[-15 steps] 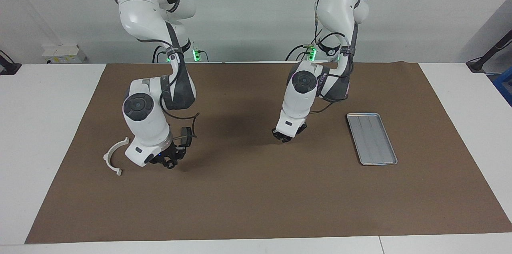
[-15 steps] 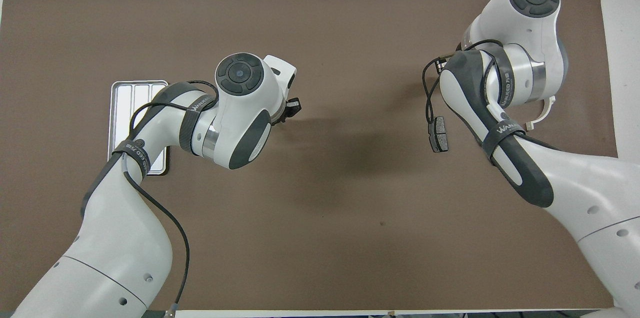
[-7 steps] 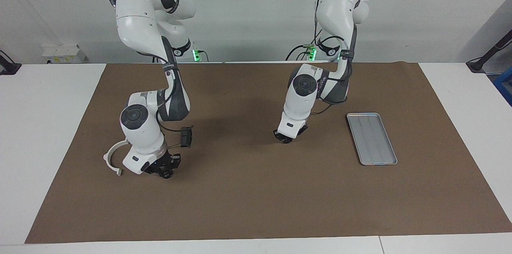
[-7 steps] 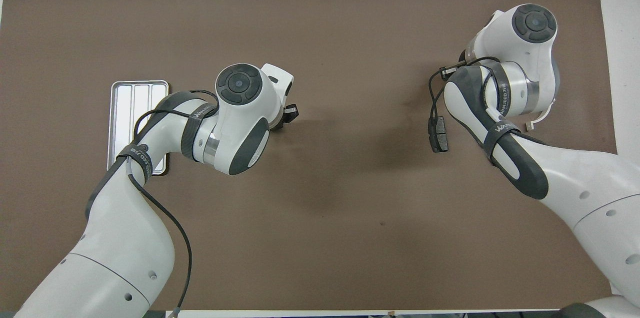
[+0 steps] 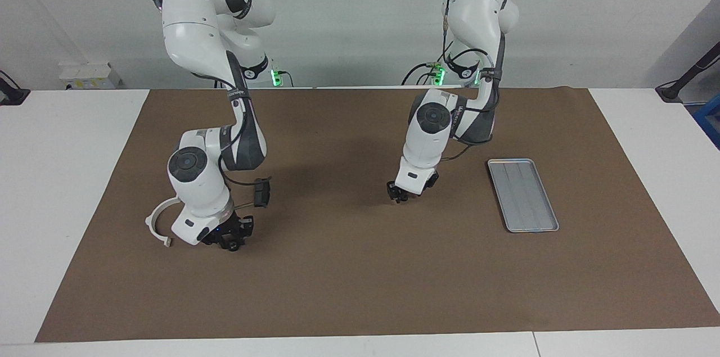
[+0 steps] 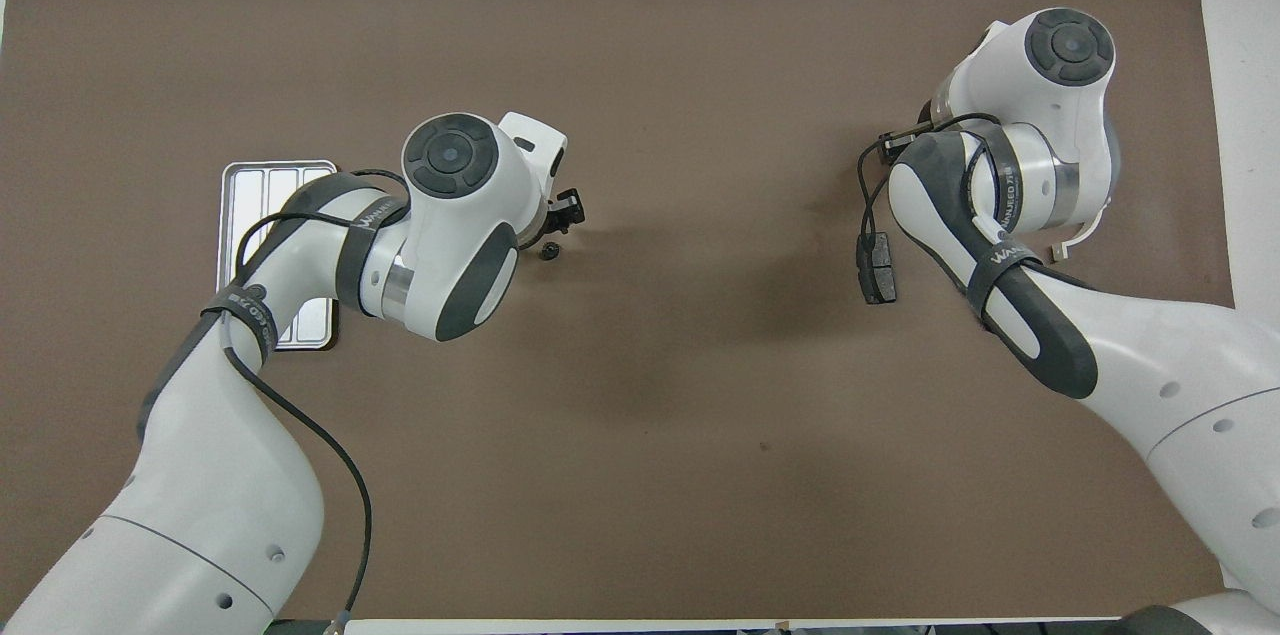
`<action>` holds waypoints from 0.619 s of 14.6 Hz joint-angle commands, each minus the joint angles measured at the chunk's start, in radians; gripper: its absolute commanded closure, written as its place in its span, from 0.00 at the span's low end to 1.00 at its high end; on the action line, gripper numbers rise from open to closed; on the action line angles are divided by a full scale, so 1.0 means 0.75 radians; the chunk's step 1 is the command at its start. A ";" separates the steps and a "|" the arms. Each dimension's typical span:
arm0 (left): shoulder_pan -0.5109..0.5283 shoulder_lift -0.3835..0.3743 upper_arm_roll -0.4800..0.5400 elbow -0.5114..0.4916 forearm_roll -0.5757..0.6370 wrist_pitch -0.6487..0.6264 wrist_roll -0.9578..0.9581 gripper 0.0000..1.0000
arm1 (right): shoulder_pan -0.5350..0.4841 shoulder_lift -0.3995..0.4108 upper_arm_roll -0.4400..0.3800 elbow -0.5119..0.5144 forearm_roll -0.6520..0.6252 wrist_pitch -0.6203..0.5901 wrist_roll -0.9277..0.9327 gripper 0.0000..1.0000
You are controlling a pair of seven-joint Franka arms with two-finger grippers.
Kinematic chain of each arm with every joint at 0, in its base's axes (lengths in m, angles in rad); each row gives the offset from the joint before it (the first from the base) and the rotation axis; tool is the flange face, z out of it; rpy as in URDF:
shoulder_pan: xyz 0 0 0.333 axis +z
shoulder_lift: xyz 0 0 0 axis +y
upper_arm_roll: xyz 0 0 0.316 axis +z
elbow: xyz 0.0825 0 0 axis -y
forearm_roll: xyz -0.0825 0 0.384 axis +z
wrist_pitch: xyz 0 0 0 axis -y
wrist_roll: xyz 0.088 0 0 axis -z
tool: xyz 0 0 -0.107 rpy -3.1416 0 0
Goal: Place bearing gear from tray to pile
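Observation:
The silver ribbed tray (image 5: 523,194) lies empty toward the left arm's end of the mat; my left arm covers part of it in the overhead view (image 6: 262,183). A small dark round part, the bearing gear (image 6: 548,252), lies on the mat mid-table, just beside my left gripper (image 5: 398,196) (image 6: 562,215), which is low over the mat, open and empty. The pile is at the right arm's end: a white semicircular bracket (image 5: 159,223) (image 6: 1085,233) and one dark brake pad (image 5: 260,193) (image 6: 878,269). My right gripper (image 5: 230,241) is low between them; a second pad is hidden.
A brown mat (image 5: 360,278) covers the white table. Both arms reach out over the mat, each forearm hanging above it.
My left gripper has opened and the small dark gear now lies uncovered on the mat beside it. My right gripper sank lower beside the bracket, then held still.

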 commanded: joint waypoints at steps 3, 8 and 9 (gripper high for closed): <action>0.288 -0.304 0.009 -0.038 0.006 -0.317 0.375 0.00 | 0.129 -0.127 0.005 0.002 0.005 -0.206 0.223 0.00; 0.460 -0.486 0.013 -0.042 0.006 -0.579 0.624 0.00 | 0.472 -0.139 0.016 0.105 0.029 -0.314 0.973 0.00; 0.477 -0.509 0.013 -0.052 0.006 -0.608 0.638 0.00 | 0.527 -0.135 0.020 0.131 0.033 -0.320 1.076 0.00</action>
